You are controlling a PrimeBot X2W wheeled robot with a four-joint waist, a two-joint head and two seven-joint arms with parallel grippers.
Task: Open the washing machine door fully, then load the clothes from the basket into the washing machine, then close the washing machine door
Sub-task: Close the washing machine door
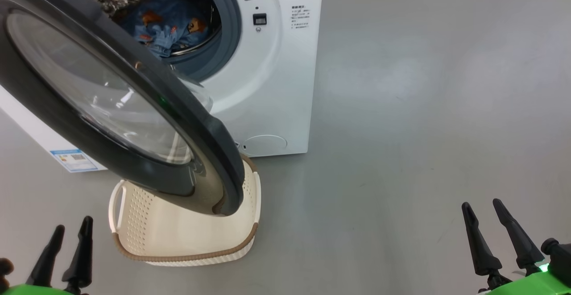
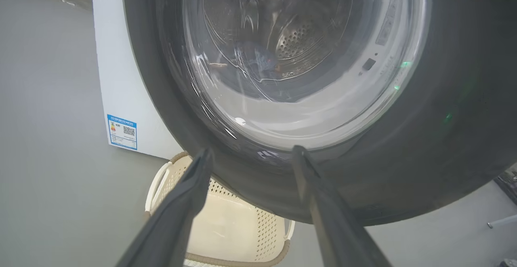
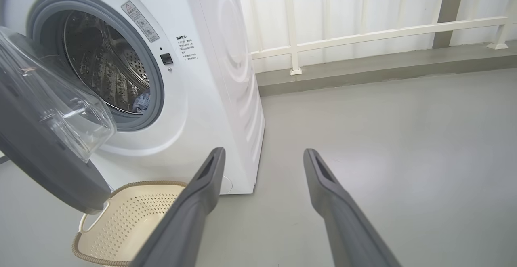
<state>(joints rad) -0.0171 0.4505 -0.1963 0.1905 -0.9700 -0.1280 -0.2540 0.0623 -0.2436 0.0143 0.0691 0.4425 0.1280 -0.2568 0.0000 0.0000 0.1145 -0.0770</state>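
The washing machine [image 1: 272, 63] stands with its round black-rimmed door [image 1: 111, 107] swung partway out over the basket [image 1: 178, 237]. Light blue clothes [image 1: 167, 25] with orange prints lie inside the steel drum; a bit of them shows in the right wrist view [image 3: 141, 101]. The cream basket [image 3: 121, 222] looks empty where its inside shows. My left gripper [image 1: 71, 230] is open at the lower left, in front of the door's outer rim [image 2: 250, 178]. My right gripper [image 1: 482, 208] is open at the lower right, over bare floor [image 3: 262, 156].
Grey floor [image 1: 424, 107] spreads wide to the right of the machine. A white railing [image 3: 363, 36] on a low kerb runs behind it. A blue label sticker [image 1: 73, 159] marks the machine's side.
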